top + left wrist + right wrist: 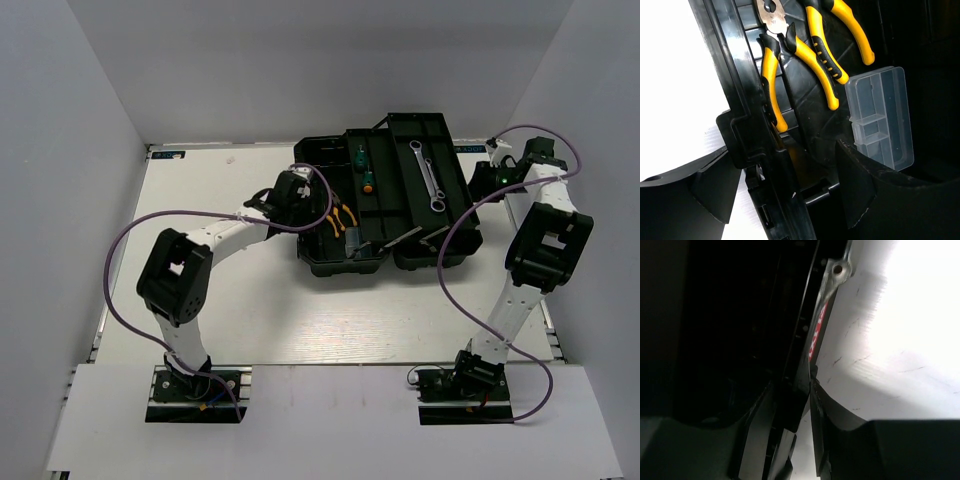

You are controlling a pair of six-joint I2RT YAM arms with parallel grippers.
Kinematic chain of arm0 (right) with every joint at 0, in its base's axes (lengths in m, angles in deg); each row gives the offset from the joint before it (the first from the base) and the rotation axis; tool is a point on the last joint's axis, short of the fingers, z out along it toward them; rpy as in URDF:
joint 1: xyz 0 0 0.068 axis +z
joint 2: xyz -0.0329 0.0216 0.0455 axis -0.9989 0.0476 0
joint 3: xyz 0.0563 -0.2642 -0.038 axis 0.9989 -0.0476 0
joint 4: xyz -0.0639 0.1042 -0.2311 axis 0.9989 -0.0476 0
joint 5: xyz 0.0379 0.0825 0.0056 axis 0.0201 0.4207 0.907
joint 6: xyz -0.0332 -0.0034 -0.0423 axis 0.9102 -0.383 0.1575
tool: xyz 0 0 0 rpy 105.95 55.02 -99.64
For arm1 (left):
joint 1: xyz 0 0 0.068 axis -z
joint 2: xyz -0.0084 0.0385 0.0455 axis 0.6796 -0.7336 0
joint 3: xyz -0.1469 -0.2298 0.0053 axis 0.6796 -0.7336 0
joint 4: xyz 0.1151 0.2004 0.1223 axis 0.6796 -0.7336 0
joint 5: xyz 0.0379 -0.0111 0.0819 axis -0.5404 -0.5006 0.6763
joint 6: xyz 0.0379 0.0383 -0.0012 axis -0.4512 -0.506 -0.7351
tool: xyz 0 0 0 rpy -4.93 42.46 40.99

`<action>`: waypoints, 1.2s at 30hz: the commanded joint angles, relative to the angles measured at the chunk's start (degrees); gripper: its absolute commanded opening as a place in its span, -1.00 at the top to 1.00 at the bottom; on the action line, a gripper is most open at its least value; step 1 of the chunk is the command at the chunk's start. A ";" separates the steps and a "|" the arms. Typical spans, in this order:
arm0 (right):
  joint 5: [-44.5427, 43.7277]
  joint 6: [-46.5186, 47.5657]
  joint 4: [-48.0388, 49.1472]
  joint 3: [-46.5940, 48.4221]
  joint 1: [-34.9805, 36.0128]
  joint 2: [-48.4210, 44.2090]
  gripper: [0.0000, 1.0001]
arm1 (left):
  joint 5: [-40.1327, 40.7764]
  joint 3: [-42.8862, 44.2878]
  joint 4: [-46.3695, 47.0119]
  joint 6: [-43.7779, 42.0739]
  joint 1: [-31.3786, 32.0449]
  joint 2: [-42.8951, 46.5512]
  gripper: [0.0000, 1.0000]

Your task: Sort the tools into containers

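Observation:
The black toolbox (330,255) lies open at the back middle of the table. Two yellow-handled pliers (343,221) lie in its left part, two green-handled screwdrivers (362,170) in the middle tray, and two silver wrenches (428,176) in the right tray. My left gripper (293,196) is open and empty; in the left wrist view it (790,200) straddles the toolbox's left wall (755,145), with the pliers (820,65) just beyond. My right gripper (490,180) sits at the toolbox's right edge; in the right wrist view it (800,415) is part open around the box's thin rim (797,380) by the red label (817,335).
A clear plastic organizer (882,115) lies inside the toolbox beside the pliers. White walls enclose the table (250,310) on the left, back and right. Purple cables loop beside both arms.

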 commanded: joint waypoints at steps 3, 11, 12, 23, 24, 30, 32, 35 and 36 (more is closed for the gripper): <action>4.05 2.65 -6.43 -1.64 0.42 -0.99 0.20 | -0.94 3.47 0.10 0.14 -0.10 0.05 -0.65; 3.61 3.36 -4.15 -6.03 0.25 -1.87 0.68 | -0.94 4.61 -0.42 0.14 0.42 -1.00 -0.65; 3.87 3.27 -4.15 -6.21 0.33 -2.04 0.77 | -0.94 5.14 -0.42 0.14 0.42 -1.52 -0.65; 3.79 2.04 -6.43 -4.72 1.30 -14.41 1.00 | -1.46 5.14 -0.42 0.14 0.95 -3.10 -0.59; 3.09 1.43 -6.35 -4.46 1.56 -15.22 1.00 | -1.46 5.14 -0.42 0.14 0.95 -3.11 -0.59; -2.63 -2.44 -5.99 -1.91 3.76 -22.33 1.00 | -2.69 4.61 0.89 0.67 0.95 -3.11 -0.56; -5.17 -3.41 -6.17 -1.03 5.43 -23.22 1.00 | -3.30 4.61 0.89 0.67 0.95 -3.11 -0.56; -8.16 -3.67 -8.27 2.83 7.97 -24.45 1.00 | -3.84 4.61 1.42 0.67 0.95 -3.11 -0.54; -9.65 -3.59 -8.89 3.62 8.59 -24.89 1.00 | -4.36 4.61 1.94 0.67 0.95 -3.11 -0.54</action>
